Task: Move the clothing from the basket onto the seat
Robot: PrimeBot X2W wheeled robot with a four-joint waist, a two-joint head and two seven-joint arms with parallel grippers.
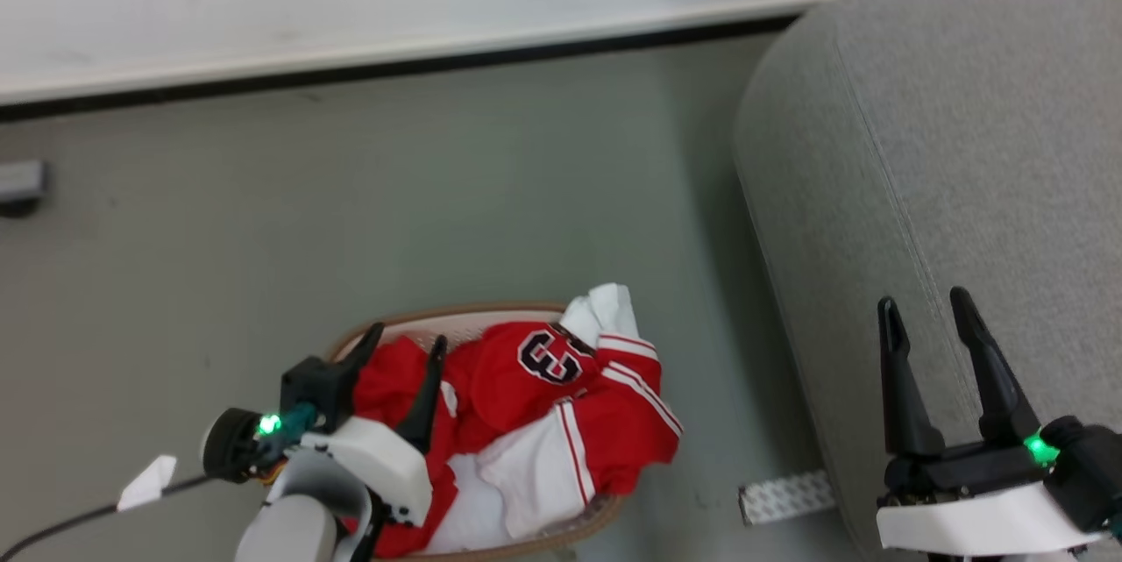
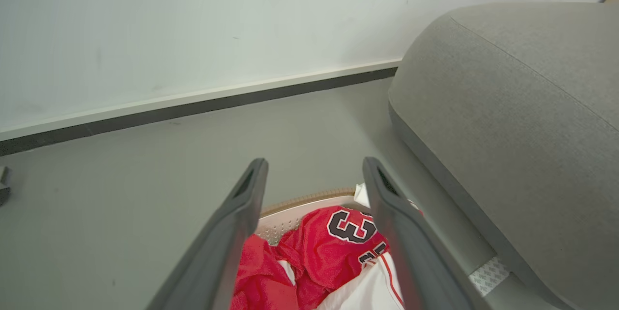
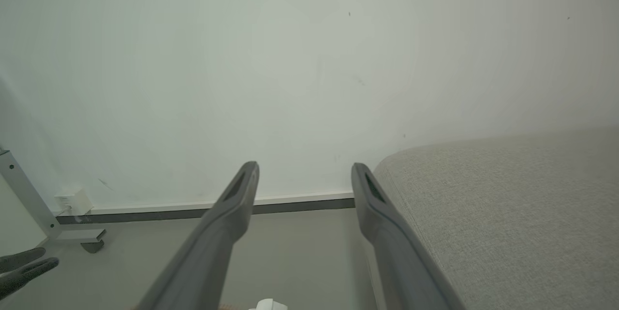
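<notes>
The clothing (image 1: 561, 404), red with white panels, striped trim and a black-and-white number patch, lies heaped in the basket (image 1: 456, 314) at the bottom centre of the head view, spilling over its right rim. My left gripper (image 1: 408, 337) hangs open over the heap's left side, apart from the fabric. In the left wrist view its fingers (image 2: 315, 162) frame the clothing (image 2: 333, 247) and the brown basket rim (image 2: 309, 199). My right gripper (image 1: 922, 299) stands open and empty over the left edge of the light-grey seat (image 1: 947, 150). The right wrist view has that gripper (image 3: 304, 166) beside the seat (image 3: 508, 203).
A white wall with a dark baseboard (image 1: 394, 67) runs along the back. Grey-green floor (image 1: 351, 211) lies between wall, basket and seat. A small grey object (image 1: 17, 185) sits at the far left. A white textured strip (image 1: 784, 496) lies at the seat's base. A metal leg (image 3: 29, 199) stands by the wall.
</notes>
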